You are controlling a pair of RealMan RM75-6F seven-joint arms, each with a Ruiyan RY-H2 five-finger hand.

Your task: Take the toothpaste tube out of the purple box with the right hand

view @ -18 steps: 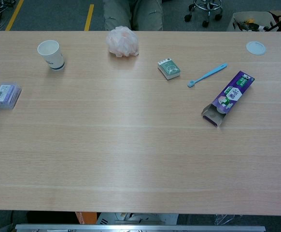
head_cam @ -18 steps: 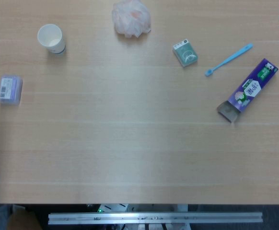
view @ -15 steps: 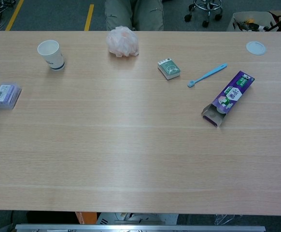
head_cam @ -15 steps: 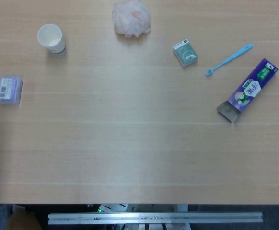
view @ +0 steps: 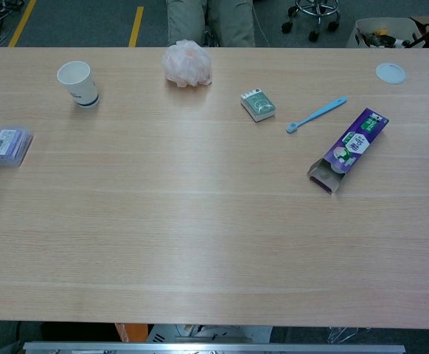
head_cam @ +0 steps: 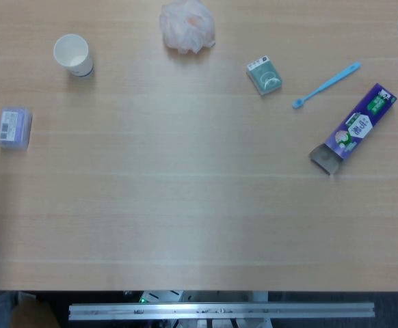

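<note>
The purple box (head_cam: 355, 130) lies flat at the right of the table, slanted, with its flap end open toward the near left. The chest view shows the same purple box (view: 349, 148) with the open end facing me. The toothpaste tube is hidden inside; I cannot see it. Neither hand appears in either view.
A blue toothbrush (head_cam: 325, 85) lies just beyond the box, a small green packet (head_cam: 264, 75) to its left. Further left are a pink mesh ball (head_cam: 187, 26), a paper cup (head_cam: 73, 55) and a small purple pack (head_cam: 15, 128). A white lid (view: 390, 72) sits at the far right.
Nothing on the table has moved. The person standing behind the far edge has shifted slightly to the right.
</note>
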